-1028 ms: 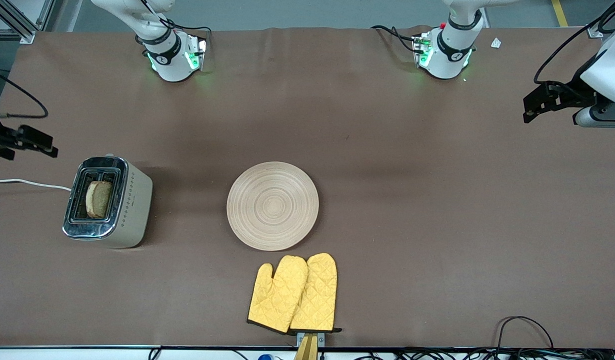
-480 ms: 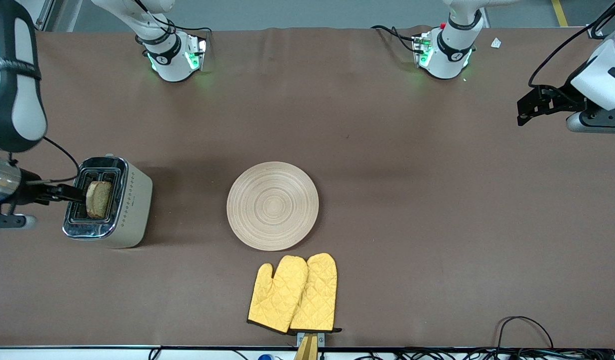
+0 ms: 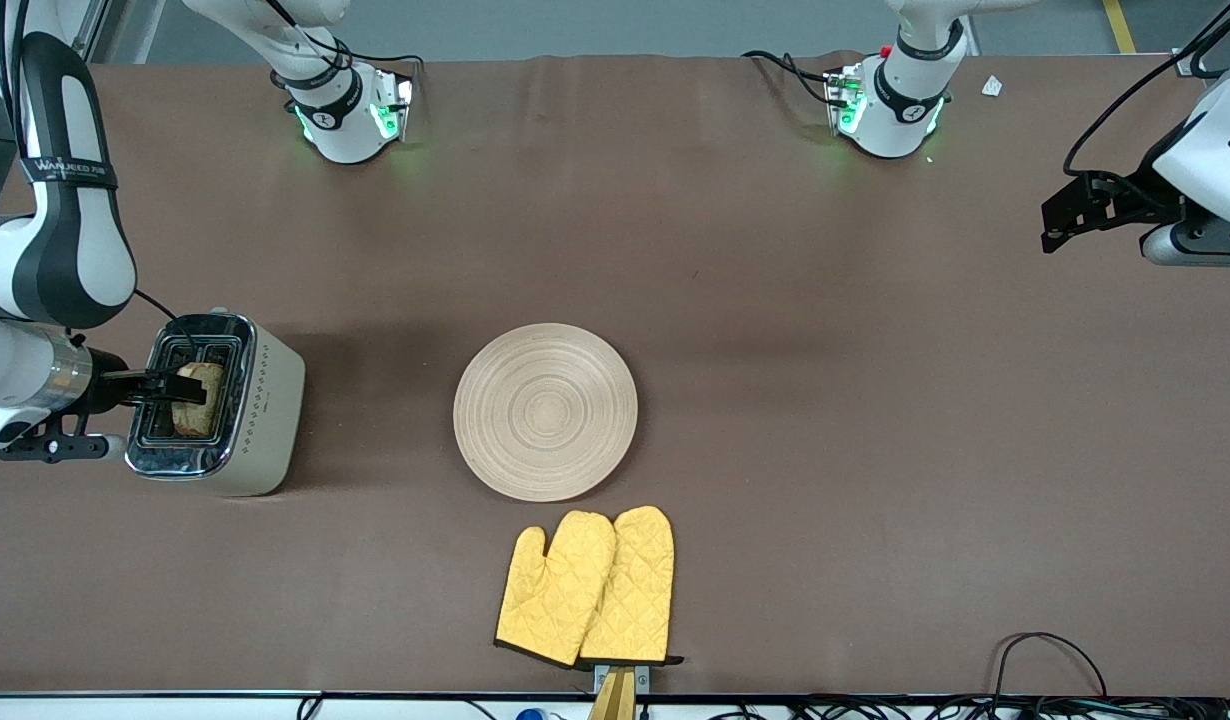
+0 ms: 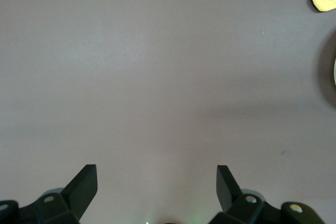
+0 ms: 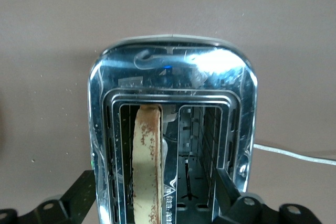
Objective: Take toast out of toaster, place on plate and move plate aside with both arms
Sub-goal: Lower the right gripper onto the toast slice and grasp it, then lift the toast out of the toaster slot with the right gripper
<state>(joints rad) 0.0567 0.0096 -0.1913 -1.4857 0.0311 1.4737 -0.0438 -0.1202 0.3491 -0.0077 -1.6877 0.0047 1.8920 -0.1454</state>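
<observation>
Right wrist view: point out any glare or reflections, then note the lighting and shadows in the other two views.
Right wrist view: bright white glare on the chrome top of the toaster, washing out its upper corner; the toast reads clearly. Front view: even overhead light, soft shadows beside the toaster and along the plate rim, green glow at both bases. Left wrist view: flat, dim light on bare tablecloth, one faint shadow band.

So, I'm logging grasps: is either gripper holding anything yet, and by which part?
Nothing is held. The right gripper is open over the toaster, astride the toast; the left gripper waits open.
</observation>
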